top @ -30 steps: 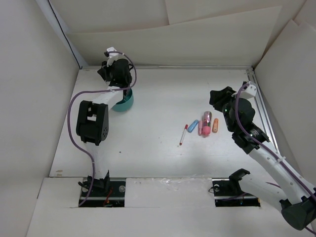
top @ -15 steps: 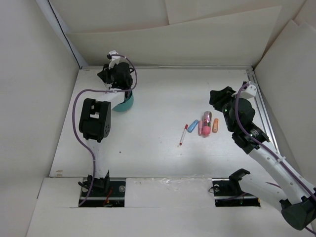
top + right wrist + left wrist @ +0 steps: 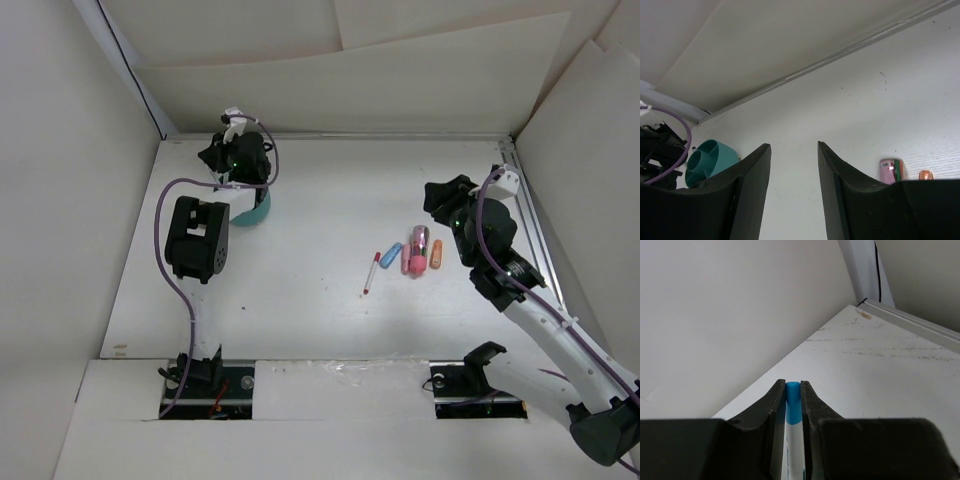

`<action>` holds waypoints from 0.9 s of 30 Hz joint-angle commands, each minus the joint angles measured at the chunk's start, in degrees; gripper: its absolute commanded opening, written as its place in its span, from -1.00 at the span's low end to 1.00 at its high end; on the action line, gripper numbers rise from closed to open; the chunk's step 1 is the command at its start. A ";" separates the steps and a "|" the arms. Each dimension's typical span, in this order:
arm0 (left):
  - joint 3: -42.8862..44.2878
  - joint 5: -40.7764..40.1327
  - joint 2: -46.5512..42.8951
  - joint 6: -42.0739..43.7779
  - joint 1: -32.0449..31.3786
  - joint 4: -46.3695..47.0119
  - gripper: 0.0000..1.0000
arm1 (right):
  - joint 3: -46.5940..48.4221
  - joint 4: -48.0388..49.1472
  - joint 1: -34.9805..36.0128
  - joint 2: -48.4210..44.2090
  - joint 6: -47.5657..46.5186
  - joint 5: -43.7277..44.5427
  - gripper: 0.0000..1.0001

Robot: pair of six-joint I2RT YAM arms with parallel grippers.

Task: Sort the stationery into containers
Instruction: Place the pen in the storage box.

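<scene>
Trainee: Grip on the left first. Why is the left end effector (image 3: 793,390) pinched so narrow?

Engineer: Its jaws are nearly closed on a thin white pen with a blue cap (image 3: 792,401), and a barrel that slim needs a tight pinch. The cap pokes out between the fingertips, and the barrel runs back along the jaws.

Trainee: And why hang at the far left of the white bench (image 3: 330,190)?

Engineer: The round teal plastic organiser cup (image 3: 254,209) stands there, partly hidden under that wrist in the top view. I judge the arm is lining the pen up over a compartment, but I cannot tell which one.

Trainee: And the right end effector (image 3: 792,150)?

Engineer: Its jaws are well apart with nothing between them. It hovers near the rest of the stationery: a thin white pen with a red cap (image 3: 371,273), a short chunky blue marker (image 3: 390,254), pink and magenta pieces (image 3: 415,250) and a short orange piece (image 3: 436,254). They lie close together right of centre, well apart from the cup. It is probably poised there to take the next one.
</scene>
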 commanded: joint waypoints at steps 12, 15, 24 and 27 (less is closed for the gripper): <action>-0.08 -1.57 -1.12 -5.03 0.00 -1.17 -0.84 | -0.17 3.09 -0.36 0.32 -0.72 -0.46 -0.03; -0.77 -1.04 -1.65 -5.64 -0.60 -1.70 -0.82 | -0.17 3.09 -0.36 0.32 -0.72 -0.46 -0.03; -2.62 -0.51 -4.81 -6.88 -2.28 -1.70 -0.66 | -0.17 3.09 -0.36 0.32 -0.72 -0.46 -0.03; -3.24 -0.51 -6.39 -8.27 -2.80 -2.22 -0.55 | -0.17 3.09 -0.36 -0.20 -0.72 -0.46 -0.03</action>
